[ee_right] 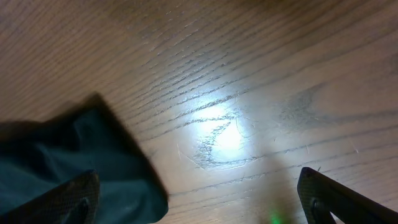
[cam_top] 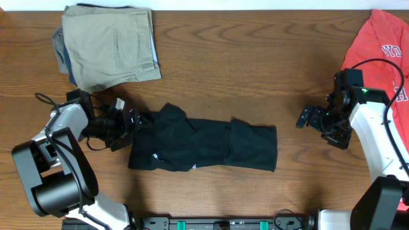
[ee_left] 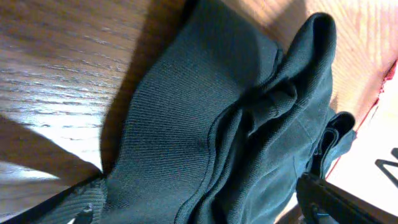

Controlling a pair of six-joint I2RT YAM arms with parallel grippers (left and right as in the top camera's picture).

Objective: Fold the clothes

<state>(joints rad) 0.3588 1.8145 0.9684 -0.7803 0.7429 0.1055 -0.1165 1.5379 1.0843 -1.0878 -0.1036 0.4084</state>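
**Black garment lying lengthwise between two claws: left one on it, right one short of it.**

Overhead: the black garment (cam_top: pixel 203 145) lies crumpled at mid-table (cam_top: pixel 255 70), its long axis running left to right. The left gripper (cam_top: pixel 135 119) is at the garment's left end. The right gripper (cam_top: pixel 303 118) stands near the right end without touching it, so the left arm is nearer. The red tee (cam_top: pixel 377 38) lies at the far right corner and the khaki trousers (cam_top: pixel 112 45) sit folded at far left.
Left wrist: the fingers are spread wide with bunched folds of the garment (ee_left: pixel 205 124) between them, and no pinch can be seen.
Right wrist: the fingers are spread wide and hold nothing. A corner of the garment (ee_right: pixel 74 155) lies to the left, and there is bare wood (ee_right: pixel 249 74) below.
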